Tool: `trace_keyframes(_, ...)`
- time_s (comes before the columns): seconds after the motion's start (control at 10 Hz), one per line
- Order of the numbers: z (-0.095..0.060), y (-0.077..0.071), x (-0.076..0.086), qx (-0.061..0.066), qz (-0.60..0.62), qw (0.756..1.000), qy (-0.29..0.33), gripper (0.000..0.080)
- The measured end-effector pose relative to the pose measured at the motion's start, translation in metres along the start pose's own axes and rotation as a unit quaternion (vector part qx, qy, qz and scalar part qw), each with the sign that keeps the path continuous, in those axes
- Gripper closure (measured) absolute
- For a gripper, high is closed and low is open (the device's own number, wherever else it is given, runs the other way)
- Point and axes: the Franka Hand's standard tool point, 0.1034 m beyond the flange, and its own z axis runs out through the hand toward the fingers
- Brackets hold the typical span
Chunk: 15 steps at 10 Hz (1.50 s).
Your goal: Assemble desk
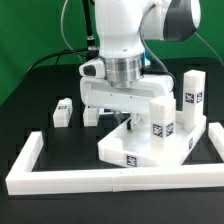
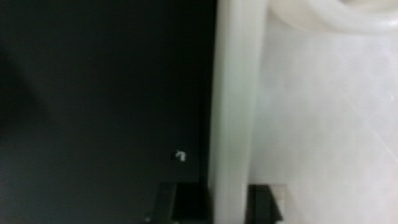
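The white desk top [image 1: 148, 148] lies at the exterior view's right, inside the border frame, and shows a tag on its front side. Two white legs with tags stand upright on it, one [image 1: 163, 118] at the near front corner and one [image 1: 192, 90] at the far right corner. My gripper [image 1: 128, 122] comes straight down onto the top's left edge. In the wrist view the dark fingers [image 2: 185, 203] sit on either side of the top's raised rim [image 2: 231, 110], so the gripper [image 2: 224, 198] is shut on that rim. Two loose legs [image 1: 63, 112] [image 1: 92, 116] lie to the exterior view's left.
Long white bars frame the work area: front [image 1: 110, 180], left [image 1: 25, 155] and right [image 1: 215, 135]. The table is black. The arm's body hides the area directly behind the gripper.
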Motion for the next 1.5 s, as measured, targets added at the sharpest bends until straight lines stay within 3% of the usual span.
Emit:
trace_keyframes(0.1, -0.001, 0.001, 0.002, -0.002, -0.049, 0.999, 0.0, 0.0736)
trace_keyframes(0.2, -0.004, 0.0, 0.018, -0.002, -0.128, 0.992, 0.0, 0.0736)
trace_keyframes(0.4, -0.012, -0.015, 0.05, 0.0, -0.221, 0.975, 0.023, 0.0739)
trace_keyframes(0.6, -0.015, -0.026, 0.055, -0.006, -0.316, 0.948, 0.031, 0.0739)
trace_keyframes(0.9, -0.014, -0.019, 0.055, -0.015, -0.381, 0.924, 0.026, 0.0739)
trace_keyframes(1.0, -0.014, -0.017, 0.058, -0.02, -0.424, 0.905, 0.026, 0.0739)
trace_keyframes(1.1, -0.02, -0.018, 0.073, -0.028, -0.488, 0.872, 0.035, 0.0739)
trace_keyframes(1.3, -0.03, -0.031, 0.097, -0.031, -0.583, 0.81, 0.047, 0.0739)
trace_keyframes(1.5, -0.037, -0.043, 0.106, -0.046, -0.663, 0.746, 0.045, 0.0739)
